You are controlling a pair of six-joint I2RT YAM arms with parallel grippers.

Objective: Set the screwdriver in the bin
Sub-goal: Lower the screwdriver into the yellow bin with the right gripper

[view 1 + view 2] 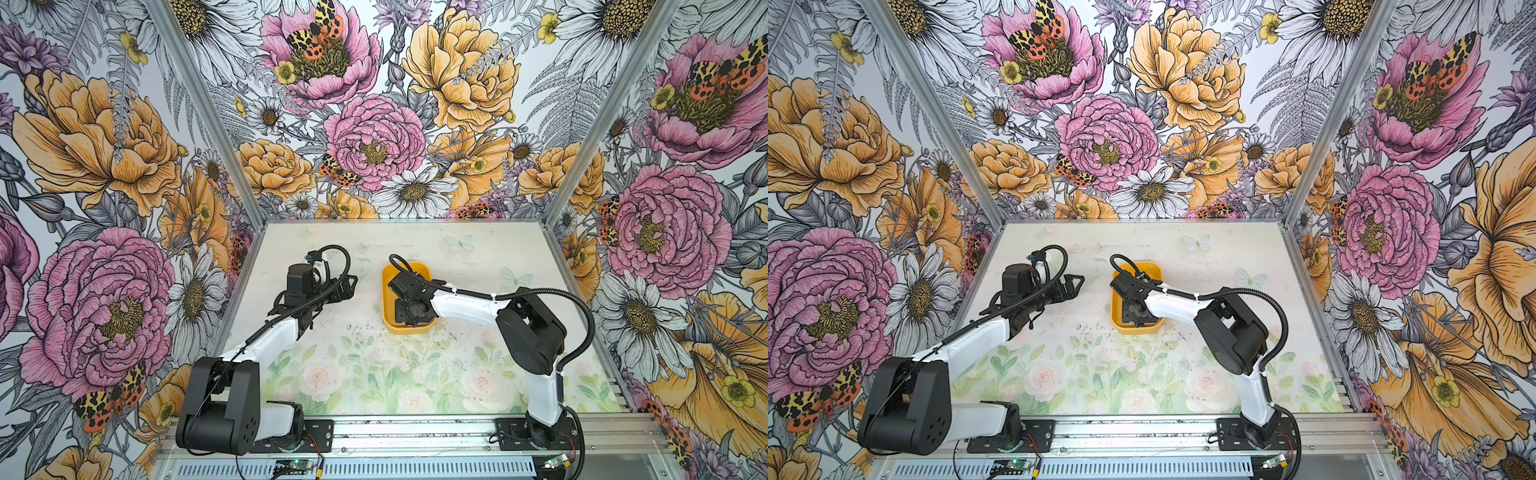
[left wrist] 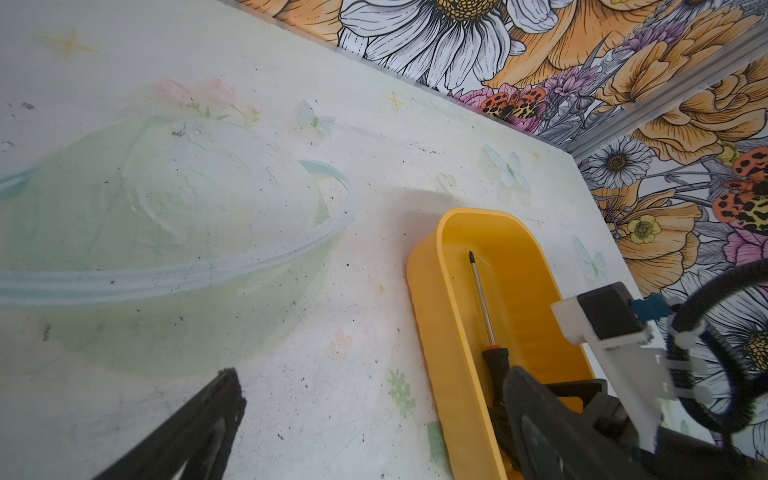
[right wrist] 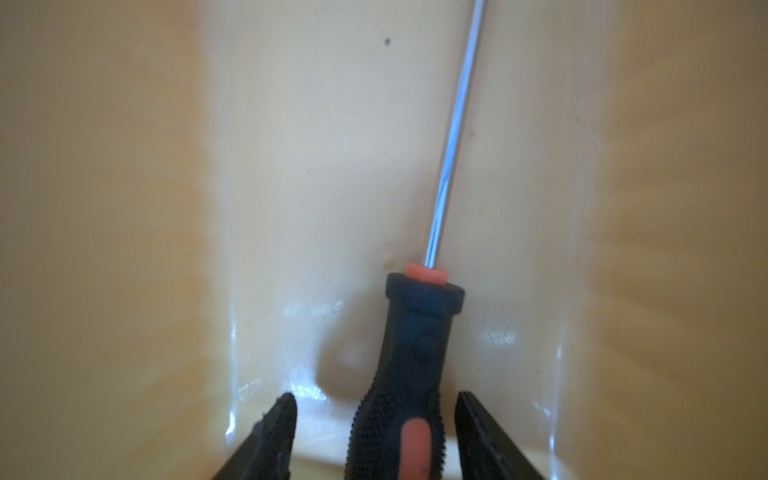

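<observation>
The screwdriver lies flat on the floor of the yellow bin, along the bin's length. Its black-and-orange handle is at the bin's near end and its thin shaft points toward the far end. In the right wrist view the right gripper straddles the rear of the handle. Its two fingers stand apart, one on each side, with bare bin floor showing between each finger and the handle, so nothing is clamped. One gap is clearly wider than the other.

In both top views the bin sits near the middle of the desk. The right arm rises from its base at the lower right, bends at a dark elbow, and sends its white forearm leftward. Its wrist is tipped down into the lower end of the bin.

The left arm slants up from the lower left. The left gripper points rightward over the desk, left of the bin and clear of it. Its fingers are spread wide and hold nothing.
</observation>
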